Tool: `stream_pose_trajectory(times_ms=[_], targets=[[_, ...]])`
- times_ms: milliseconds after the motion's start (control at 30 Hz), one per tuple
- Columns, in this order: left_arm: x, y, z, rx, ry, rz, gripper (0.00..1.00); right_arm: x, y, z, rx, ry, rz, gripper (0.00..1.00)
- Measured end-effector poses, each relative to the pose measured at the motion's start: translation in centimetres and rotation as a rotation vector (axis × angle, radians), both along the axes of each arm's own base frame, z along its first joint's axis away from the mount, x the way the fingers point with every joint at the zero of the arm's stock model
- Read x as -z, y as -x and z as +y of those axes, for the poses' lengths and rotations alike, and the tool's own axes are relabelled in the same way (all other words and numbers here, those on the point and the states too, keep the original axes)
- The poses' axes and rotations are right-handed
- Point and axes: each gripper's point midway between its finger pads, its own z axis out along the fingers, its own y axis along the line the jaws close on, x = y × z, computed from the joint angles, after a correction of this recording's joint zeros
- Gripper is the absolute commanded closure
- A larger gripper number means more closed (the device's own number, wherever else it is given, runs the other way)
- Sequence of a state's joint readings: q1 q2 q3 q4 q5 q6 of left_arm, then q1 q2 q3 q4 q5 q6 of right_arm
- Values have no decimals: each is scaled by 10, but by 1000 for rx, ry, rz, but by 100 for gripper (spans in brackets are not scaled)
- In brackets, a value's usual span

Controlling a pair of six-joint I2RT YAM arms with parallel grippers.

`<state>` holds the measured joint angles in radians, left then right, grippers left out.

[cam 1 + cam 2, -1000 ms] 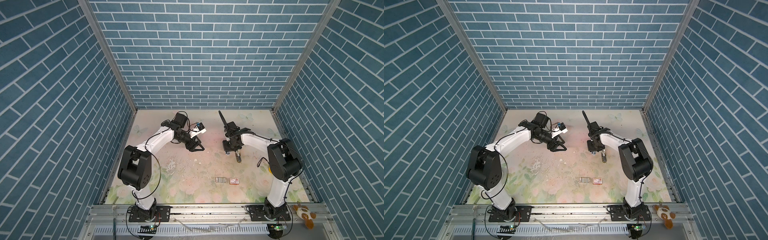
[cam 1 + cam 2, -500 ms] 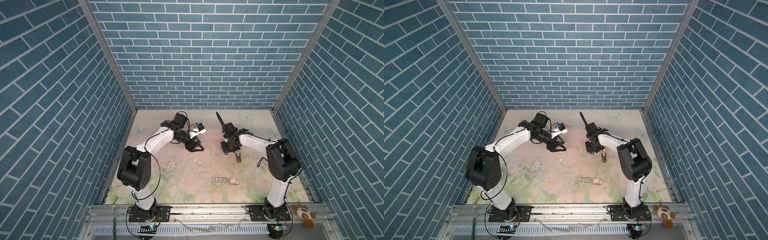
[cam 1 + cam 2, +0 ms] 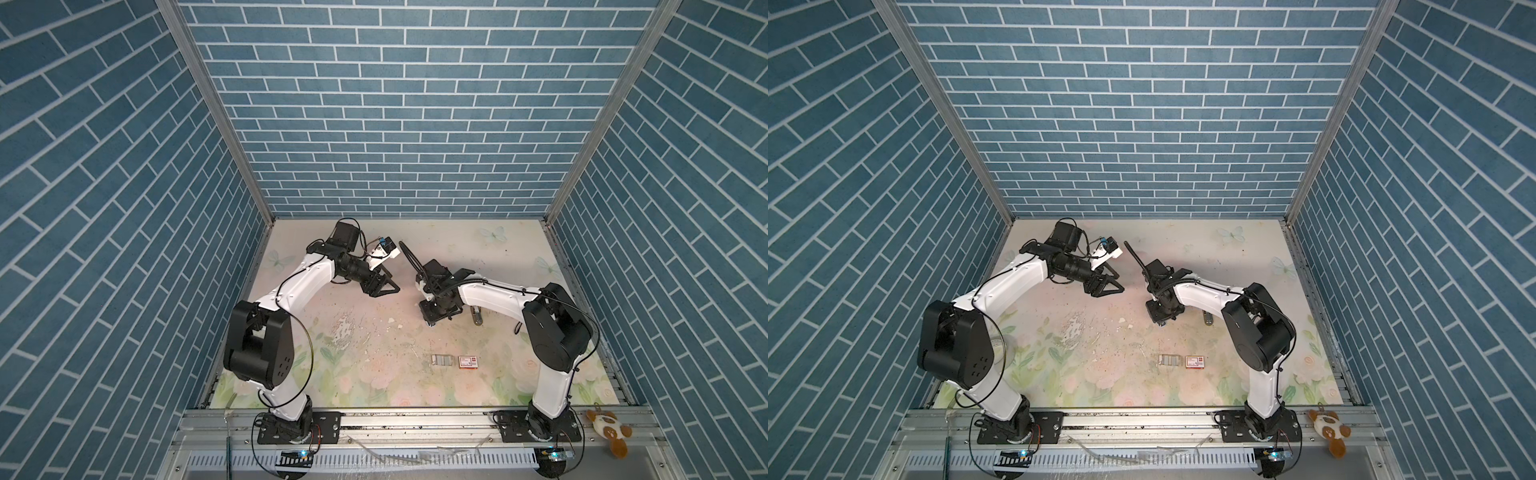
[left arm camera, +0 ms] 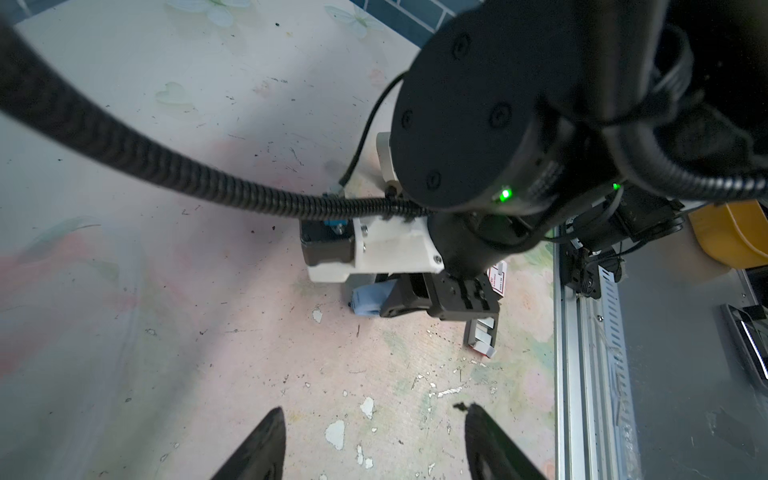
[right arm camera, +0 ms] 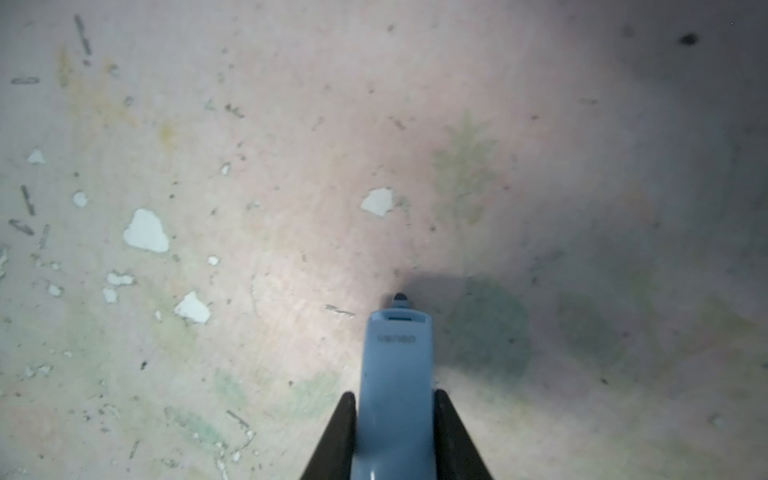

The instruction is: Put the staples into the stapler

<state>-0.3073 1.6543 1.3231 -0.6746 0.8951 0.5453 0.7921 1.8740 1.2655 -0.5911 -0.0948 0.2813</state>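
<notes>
My right gripper is shut on a light blue stapler. A black finger presses each side and the stapler's nose points down at the mat. In both top views this gripper sits low at mid-table and hides the stapler. The left wrist view shows the stapler under the right gripper. The staples lie in a small pale tray nearer the front. My left gripper hangs open and empty, left of the right one.
A red-and-white printed box lies right of the staples. A small grey elongated object lies on the floral mat under the right forearm. The mat has chipped white patches. A plush toy sits on the front rail, off the mat.
The right gripper has moved left and toward the front with the stapler, and its wrist has turned. Its jaws have narrowed slightly. The left arm has moved a little.
</notes>
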Motion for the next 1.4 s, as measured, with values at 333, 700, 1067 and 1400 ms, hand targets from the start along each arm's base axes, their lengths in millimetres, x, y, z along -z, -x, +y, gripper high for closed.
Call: stream_pose_trajectory(times_ms=[333, 700, 1067, 1400], targets=[[-19, 15, 8, 18, 22, -42, 30, 4, 18, 23, -68, -7, 4, 72], [-15, 37, 13, 97, -3, -28, 29, 2, 15, 27, -47, -25, -6, 47], [-16, 55, 22, 165, -58, -47, 29, -13, 18, 23, -45, -50, -26, 39], [-17, 55, 26, 217, -121, -98, 28, -58, 22, 12, -22, -195, -78, 44]])
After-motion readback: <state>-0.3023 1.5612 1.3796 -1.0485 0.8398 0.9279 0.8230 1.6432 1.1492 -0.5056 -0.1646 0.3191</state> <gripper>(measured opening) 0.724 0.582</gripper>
